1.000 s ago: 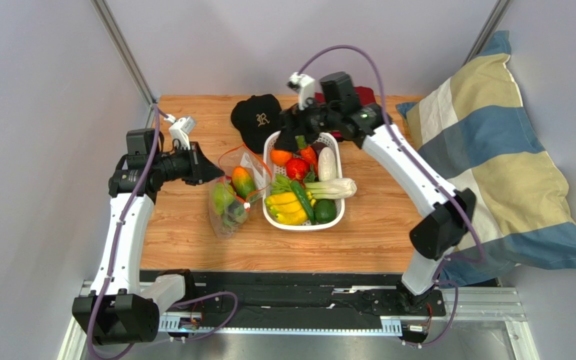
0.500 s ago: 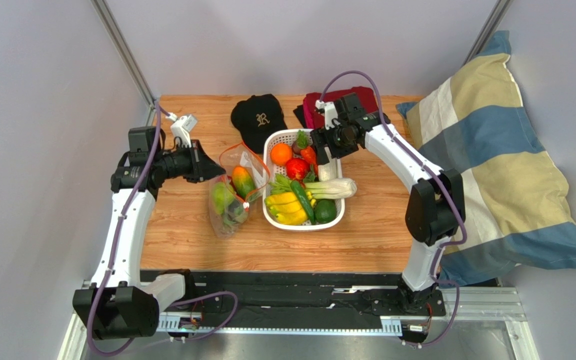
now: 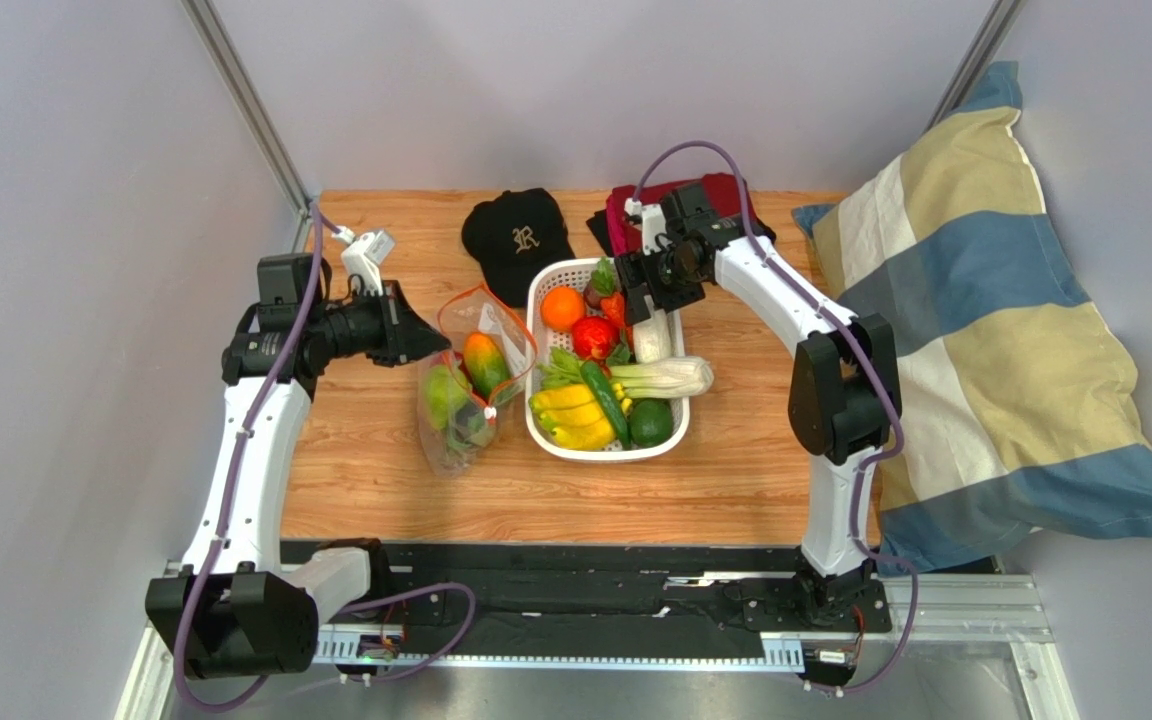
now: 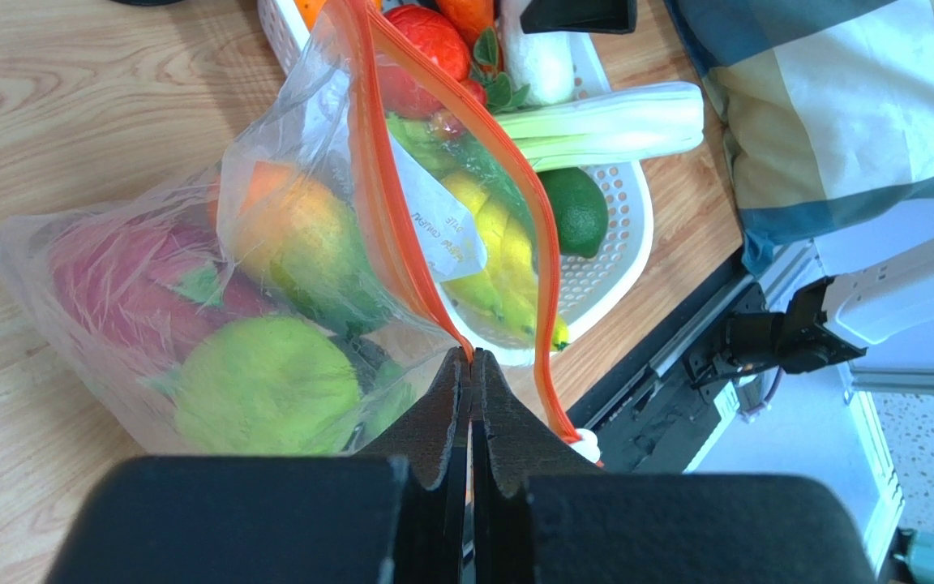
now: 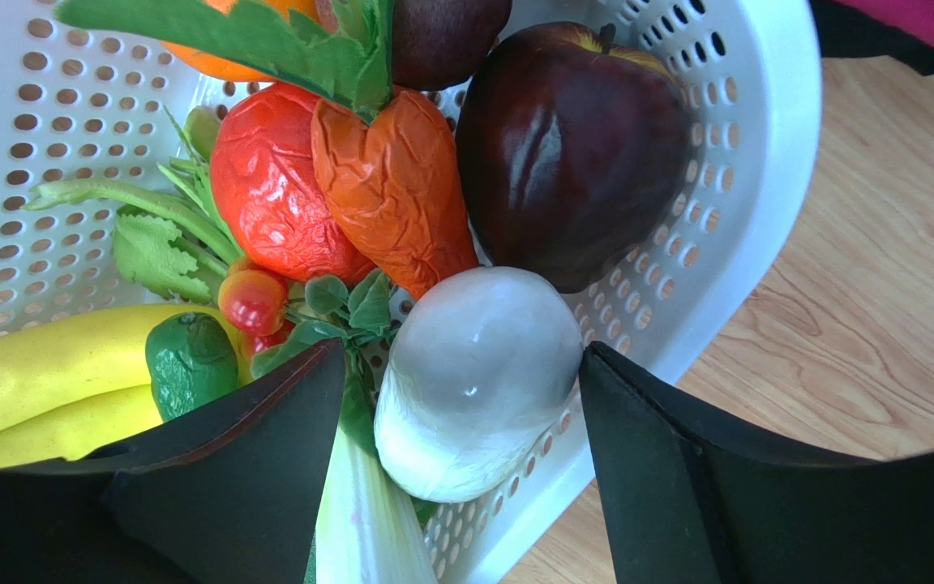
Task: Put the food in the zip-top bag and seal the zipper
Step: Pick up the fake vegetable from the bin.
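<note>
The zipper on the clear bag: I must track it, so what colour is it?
The zipper is orange-red, shown best in the left wrist view.

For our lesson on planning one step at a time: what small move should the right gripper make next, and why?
Probably close the right gripper on the white vegetable: its open jaws straddle it in the white basket, while the left gripper, shut on the zipper, holds the zip-top bag with its mouth open.

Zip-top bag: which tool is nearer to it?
Left. The left tool pinches the bag at its zipper; the right tool is over the basket, open around a white vegetable.
</note>
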You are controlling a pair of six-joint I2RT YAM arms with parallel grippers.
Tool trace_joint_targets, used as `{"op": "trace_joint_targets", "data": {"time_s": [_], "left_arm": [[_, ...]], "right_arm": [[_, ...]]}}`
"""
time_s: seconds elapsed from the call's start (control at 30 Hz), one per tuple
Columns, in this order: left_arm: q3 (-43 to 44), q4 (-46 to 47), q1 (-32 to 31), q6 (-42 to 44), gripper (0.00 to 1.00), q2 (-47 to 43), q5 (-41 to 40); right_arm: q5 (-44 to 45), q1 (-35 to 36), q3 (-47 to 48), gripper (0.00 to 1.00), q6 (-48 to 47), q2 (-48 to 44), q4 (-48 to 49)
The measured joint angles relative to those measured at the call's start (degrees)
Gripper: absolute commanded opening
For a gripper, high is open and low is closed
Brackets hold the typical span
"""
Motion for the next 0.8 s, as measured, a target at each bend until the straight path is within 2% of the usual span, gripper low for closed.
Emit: {"op": "trace_joint_targets", "data": {"time_s": [0.07, 0.17, 0.27, 0.3, 0.4, 0.5, 0.67, 0.8], "left_arm": [[0.0, -0.1, 0.0, 0.1, 0.0, 0.0, 0.0], [0.0, -0.1, 0.0, 0.1, 0.0, 0.0, -0.1], [0.0, -0.1, 0.0, 0.1, 0.0, 0.2, 0.0], [0.0, -0.1, 0.0, 0.1, 0.0, 0.2, 0.0], [0.0, -0.1, 0.0, 0.1, 0.0, 0.6, 0.0], [0.0, -0.1, 0.0, 0.1, 0.0, 1.0, 0.0], [0.0, -0.2, 0.0, 0.1, 0.0, 1.3, 0.4], [0.0, -0.6, 0.0, 0.1, 0.0, 1.3, 0.6]], "right_arm": [[-0.3, 0.0, 0.0, 0.73, 0.1, 0.4, 0.0], [-0.5, 0.2, 0.0, 0.66, 0.3, 0.8, -0.1], [-0.9, 0.2, -0.1, 0.54, 0.2, 1.0, -0.1], [-1.0, 0.2, -0.1, 0.44, 0.4, 1.0, -0.1], [-1.2, 0.2, -0.1, 0.31, 0.5, 0.8, -0.4], [-2.0, 0.1, 0.0, 0.24, 0.5, -0.3, -0.7], [-4.7, 0.1, -0.1, 0.21, 1.1, -6.4, 0.1], [-7.1, 0.2, -2.1, 0.21, 4.6, -14.6, 6.0]]}}
